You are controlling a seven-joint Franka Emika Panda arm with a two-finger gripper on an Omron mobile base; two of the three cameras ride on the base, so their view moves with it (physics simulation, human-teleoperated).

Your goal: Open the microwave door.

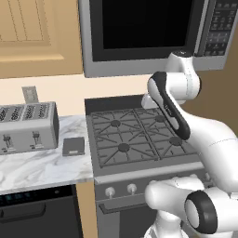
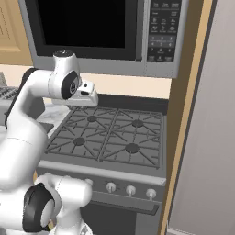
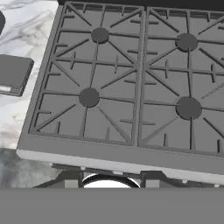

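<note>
Marble table [image 1: 32, 167] and a grey gas stove [image 1: 135, 135] fill the lower part of this kitchen, and the microwave [image 1: 153, 35] hangs on the wall directly above the stove. Its door [image 1: 139, 32] is still flat against the box, so I judge that the task has not started in effect. The door has a big black window, and its dark handle strip [image 2: 142, 30] runs vertically along the right edge, just beside the keypad [image 2: 164, 30]. The gripper [image 2: 89, 94] hangs over the stove and looks down at the burners, as the hand view shows the grates [image 3: 131, 87] below it. The jaws stand apart and hold nothing. So the handle lies above the gripper and to its right, and the hand must rise and turn to face the door before it can reach the strip. The long axis of the handle is upright, so the jaws should close across it from the sides. On the table stand a toaster [image 1: 28, 128] and a small dark flat box [image 1: 73, 146]. The keypad shows small marks, but they are too blurred to read, and I see no brand name anywhere.
</note>
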